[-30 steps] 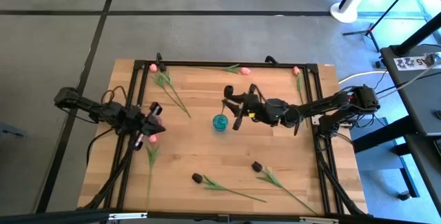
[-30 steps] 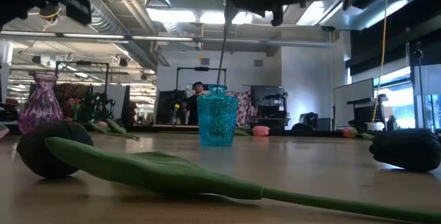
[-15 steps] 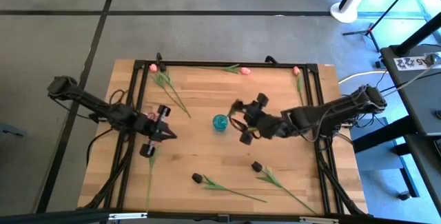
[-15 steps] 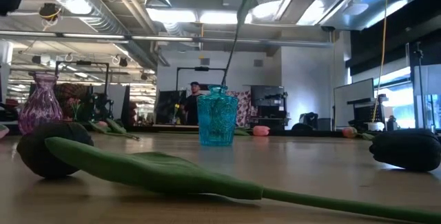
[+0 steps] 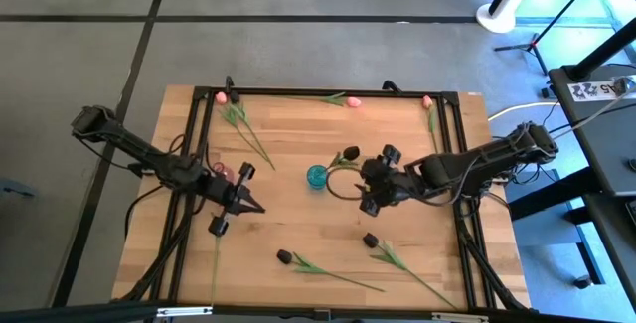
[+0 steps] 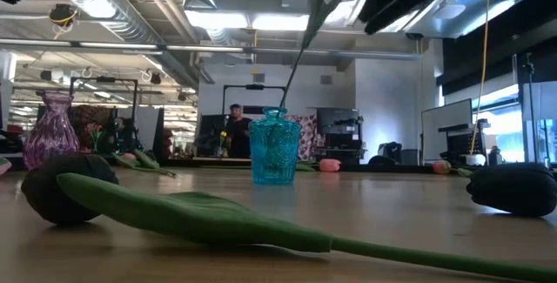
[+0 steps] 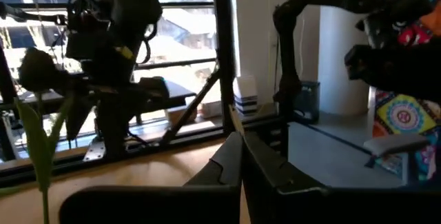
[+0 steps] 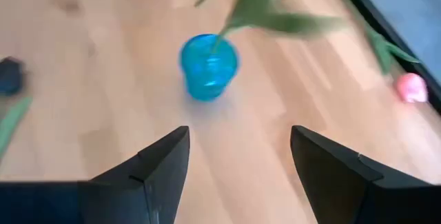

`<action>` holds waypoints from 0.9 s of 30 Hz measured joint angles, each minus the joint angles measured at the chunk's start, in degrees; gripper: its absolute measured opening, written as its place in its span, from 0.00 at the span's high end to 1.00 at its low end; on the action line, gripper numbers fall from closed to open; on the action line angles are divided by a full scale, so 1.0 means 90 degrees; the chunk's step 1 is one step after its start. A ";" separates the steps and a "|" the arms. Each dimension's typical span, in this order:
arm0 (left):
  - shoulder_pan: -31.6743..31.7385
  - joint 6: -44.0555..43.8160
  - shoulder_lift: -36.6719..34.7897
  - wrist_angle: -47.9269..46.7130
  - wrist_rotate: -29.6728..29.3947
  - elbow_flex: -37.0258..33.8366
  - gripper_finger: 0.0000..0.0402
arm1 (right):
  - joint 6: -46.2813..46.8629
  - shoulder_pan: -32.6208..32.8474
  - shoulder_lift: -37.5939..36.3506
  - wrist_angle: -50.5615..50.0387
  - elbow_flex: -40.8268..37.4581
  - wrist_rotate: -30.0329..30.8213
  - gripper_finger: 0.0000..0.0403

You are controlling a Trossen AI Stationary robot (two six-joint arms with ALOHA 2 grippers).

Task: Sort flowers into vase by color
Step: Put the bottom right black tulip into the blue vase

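A dark-headed tulip (image 5: 350, 153) stands in the small blue vase (image 5: 317, 176) at the table's middle. Its stem (image 6: 294, 61) leans up out of the rim toward the right. My right gripper (image 5: 366, 182) hovers just right of the vase, open, and the right wrist view shows the blue vase (image 8: 208, 65) ahead of its spread fingers. My left gripper (image 5: 253, 206) is left of the vase, shut and holding nothing, its fingers (image 7: 241, 156) pointing toward the right arm. Two dark tulips (image 5: 285, 256) (image 5: 370, 240) lie near the near edge. Pink tulips (image 5: 353, 100) (image 5: 427, 101) lie along the far edge.
A purple vase (image 6: 54, 131) stands far back on the left in the low view. A green stem (image 5: 215, 268) lies below my left gripper near the left rail, and another leafy stem (image 5: 248, 136) lies at far left. A black frame (image 5: 199, 134) borders the table.
My right gripper has drawn back from over the blue vase toward the right and near edges, leaving the dark tulip standing in the vase and leaning right. My left gripper has moved right and toward the near edge, over the spot where a pink head lay.
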 joint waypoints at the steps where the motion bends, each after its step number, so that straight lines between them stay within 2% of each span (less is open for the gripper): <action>1: -0.0057 0.0055 0.0000 -0.0033 -0.0084 -0.0002 1.00 | -0.0001 0.0080 0.0000 0.0005 0.0000 -0.0035 0.37; 3: -0.0128 0.0152 0.0000 -0.0056 -0.0160 -0.0002 1.00 | -0.0003 0.0257 0.0000 -0.0010 0.0050 -0.0120 0.37; 6: -0.0247 0.0183 0.0000 -0.0091 -0.0165 -0.0003 1.00 | 0.0165 0.0607 -0.0010 -0.0080 0.0095 -0.0676 0.37; 11: -0.0514 0.0184 0.0152 -0.0315 -0.0217 -0.0016 1.00 | 0.1877 0.1419 0.0285 -0.0580 -0.0098 -0.1550 0.37; 14: -0.0606 0.0199 0.0407 -0.0302 -0.0209 -0.0014 1.00 | 0.3039 0.1875 0.0821 -0.0378 -0.0253 -0.2029 0.37; 18: -0.0606 0.0116 0.0826 -0.0144 -0.0400 -0.0014 1.00 | 0.4048 0.2245 0.1697 -0.0285 -0.0257 -0.2709 0.37; 21: -0.0606 -0.0016 0.1065 0.0027 -0.0709 -0.0015 1.00 | 0.4511 0.2338 0.2204 -0.0215 -0.0265 -0.2877 0.37; 27: -0.0543 -0.0136 0.1119 0.0075 -0.1051 -0.0017 1.00 | 0.4663 0.2182 0.2652 -0.0230 -0.0263 -0.2567 0.42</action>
